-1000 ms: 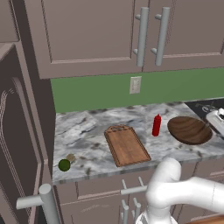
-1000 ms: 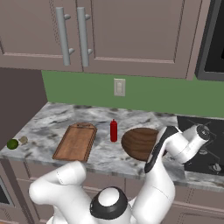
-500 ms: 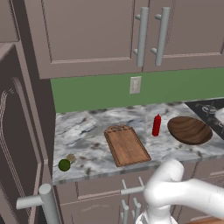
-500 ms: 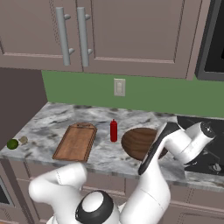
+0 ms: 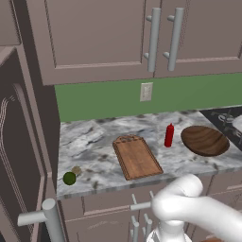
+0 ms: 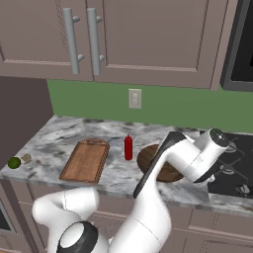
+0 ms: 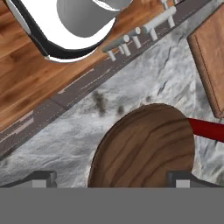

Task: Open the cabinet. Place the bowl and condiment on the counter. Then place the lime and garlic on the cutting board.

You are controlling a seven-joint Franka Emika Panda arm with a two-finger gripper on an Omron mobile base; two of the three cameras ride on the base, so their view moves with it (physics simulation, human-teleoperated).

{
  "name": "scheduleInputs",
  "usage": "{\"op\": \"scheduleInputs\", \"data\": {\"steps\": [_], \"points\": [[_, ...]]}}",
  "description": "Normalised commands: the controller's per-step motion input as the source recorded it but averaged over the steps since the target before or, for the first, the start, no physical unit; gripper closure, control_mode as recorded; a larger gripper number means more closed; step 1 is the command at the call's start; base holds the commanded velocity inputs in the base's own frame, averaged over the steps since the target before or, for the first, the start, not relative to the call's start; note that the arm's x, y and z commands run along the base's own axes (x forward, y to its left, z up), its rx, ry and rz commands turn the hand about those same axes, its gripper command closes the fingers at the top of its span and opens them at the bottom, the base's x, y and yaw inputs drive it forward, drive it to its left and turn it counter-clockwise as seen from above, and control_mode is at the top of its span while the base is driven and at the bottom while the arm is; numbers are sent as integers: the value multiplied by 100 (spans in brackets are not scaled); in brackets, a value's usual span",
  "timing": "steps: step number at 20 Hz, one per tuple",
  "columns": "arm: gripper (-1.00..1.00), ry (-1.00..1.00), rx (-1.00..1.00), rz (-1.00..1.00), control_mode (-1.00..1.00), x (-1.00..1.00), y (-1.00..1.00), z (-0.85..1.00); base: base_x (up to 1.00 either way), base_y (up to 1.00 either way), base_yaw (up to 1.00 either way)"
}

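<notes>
My gripper (image 7: 111,177) hung wide open and empty above the wide dark-brown wooden bowl (image 7: 144,146) resting on the grey-veined marble counter (image 7: 65,140), so I judged lifting straight clear wisest.

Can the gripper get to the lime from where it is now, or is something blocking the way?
Probably yes. The lime lies uncovered near the counter edge, beside the garlic. The open gripper hangs over the bowl, so it must cross the cutting board.

A green wall (image 5: 108,97) carries a pale outlet plate (image 5: 146,91) at twelve o'clock; taupe wall cabinets (image 5: 94,35) hang above, wooden floor (image 7: 30,74) below.
</notes>
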Motion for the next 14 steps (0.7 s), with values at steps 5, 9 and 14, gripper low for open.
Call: {"op": "scheduleInputs", "data": {"steps": [5,9,14], "points": [[-100,-3,-13,6,-100,-45,48,38,0,0,0],[-100,-2,-14,9,-100,-51,57,21,0,0,0],[-100,-1,-14,12,-100,-47,69,9,0,0,0]]}}
